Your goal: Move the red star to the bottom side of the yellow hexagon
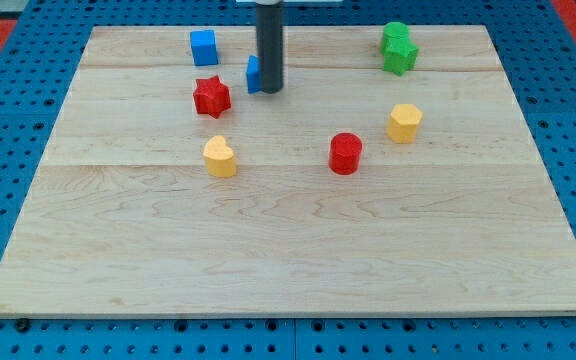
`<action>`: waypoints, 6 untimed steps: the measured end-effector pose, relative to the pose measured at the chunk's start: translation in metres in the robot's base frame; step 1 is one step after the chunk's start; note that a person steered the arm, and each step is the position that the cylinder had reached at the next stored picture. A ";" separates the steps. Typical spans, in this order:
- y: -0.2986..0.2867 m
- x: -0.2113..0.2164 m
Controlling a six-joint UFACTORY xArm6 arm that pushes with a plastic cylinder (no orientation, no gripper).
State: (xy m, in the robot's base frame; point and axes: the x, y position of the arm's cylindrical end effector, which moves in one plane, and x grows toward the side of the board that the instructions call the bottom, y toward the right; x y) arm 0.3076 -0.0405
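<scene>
The red star [211, 97] lies on the wooden board at the upper left of middle. The yellow hexagon [404, 122] lies at the right, well apart from the star. My tip [270, 90] stands to the right of the red star, a short gap away, right against a small blue block [254, 74] that the rod partly hides.
A blue cube [203, 47] sits near the top edge, left. A green star-like block [399, 49] sits top right. A yellow heart-shaped block [220, 157] lies below the red star. A red cylinder [345, 153] lies left of and below the hexagon. The board [288, 250] rests on blue pegboard.
</scene>
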 end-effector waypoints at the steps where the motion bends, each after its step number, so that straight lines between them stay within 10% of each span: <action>1: -0.015 -0.024; 6: -0.086 0.007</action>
State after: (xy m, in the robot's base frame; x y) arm 0.3145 -0.1269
